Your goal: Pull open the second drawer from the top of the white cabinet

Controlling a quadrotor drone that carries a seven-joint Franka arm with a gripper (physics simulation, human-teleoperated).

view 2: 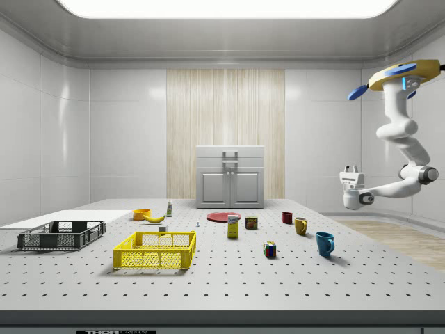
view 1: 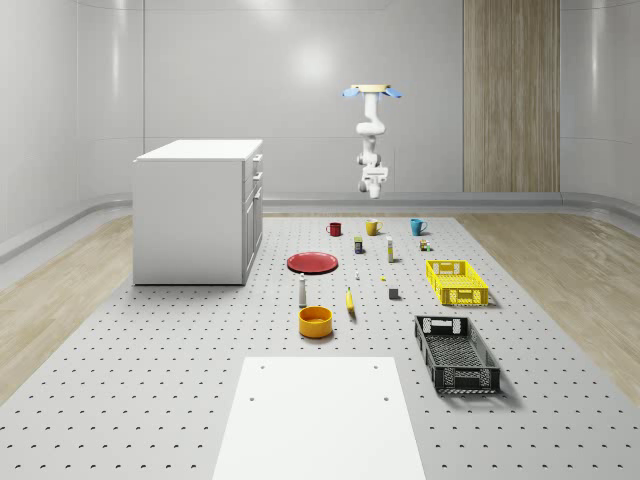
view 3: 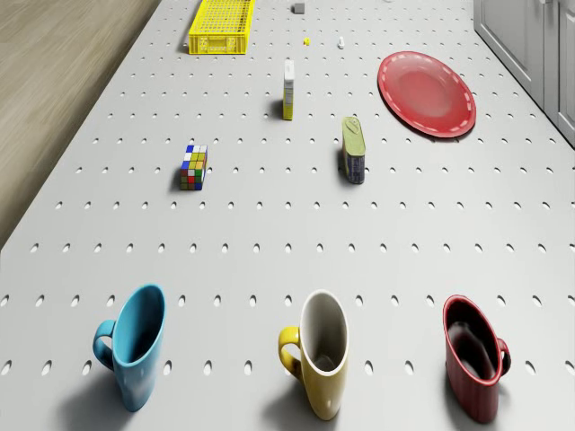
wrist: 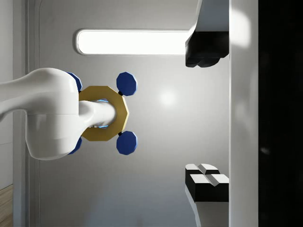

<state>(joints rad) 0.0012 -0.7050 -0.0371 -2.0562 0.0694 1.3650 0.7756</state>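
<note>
The cabinet (view 1: 198, 212) stands on the pegboard table (view 1: 150, 380), its drawers (view 2: 230, 154) all closed, well apart from the gripper (view 2: 352, 171) and reaching higher than it. The handles face the yellow crate's side of the table.

The gripper hangs in the air past the table's far end, above and behind the row of mugs, pointing upward; in the wrist view its fingers (wrist: 207, 182) stand wide apart with nothing between them, and the drone (wrist: 103, 113) shows against the ceiling. The drone (view 1: 372, 92) hovers high above the gripper, the arm (view 2: 403, 149) folded down beneath it.

Below the gripper, toward the cabinet, stand the red mug (view 3: 473, 356), yellow mug (view 3: 320, 352) and blue mug (view 3: 135, 344). Farther out lie a red plate (view 3: 426, 92), a can (view 3: 354, 149), a cube (view 3: 193, 167), a box (view 3: 288, 89) and a yellow crate (view 1: 456, 282).
</note>
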